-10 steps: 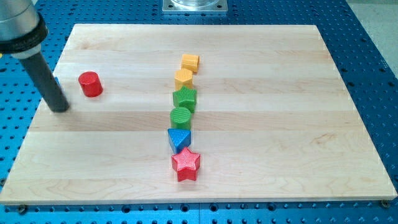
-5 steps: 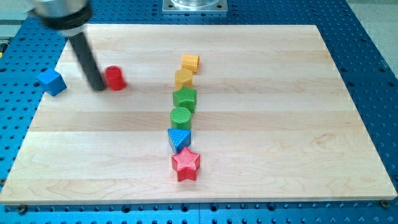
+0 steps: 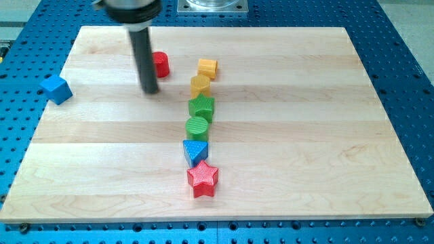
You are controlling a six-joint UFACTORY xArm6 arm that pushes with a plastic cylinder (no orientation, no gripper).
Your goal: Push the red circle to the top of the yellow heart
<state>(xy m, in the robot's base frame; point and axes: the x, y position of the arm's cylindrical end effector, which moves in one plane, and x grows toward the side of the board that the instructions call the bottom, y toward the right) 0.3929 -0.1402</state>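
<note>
The red circle (image 3: 161,64) stands on the board at the view's upper middle, left of the yellow blocks. The yellow heart (image 3: 200,85) sits just above a yellow hexagon-like block, at the top of a column of blocks. My tip (image 3: 150,91) rests on the board just below and left of the red circle, close to it; the rod hides part of the circle's left side. The red circle is apart from the yellow heart, to its left.
Below the yellow hexagon-like block the column runs down: a green star-like block (image 3: 201,107), a green circle (image 3: 198,126), a blue triangle (image 3: 196,151), a red star (image 3: 202,178). A blue cube (image 3: 56,89) sits at the board's left edge.
My tip has moved right and slightly up, pushing the red circle right and up toward the yellow blocks. The other blocks have not moved.
</note>
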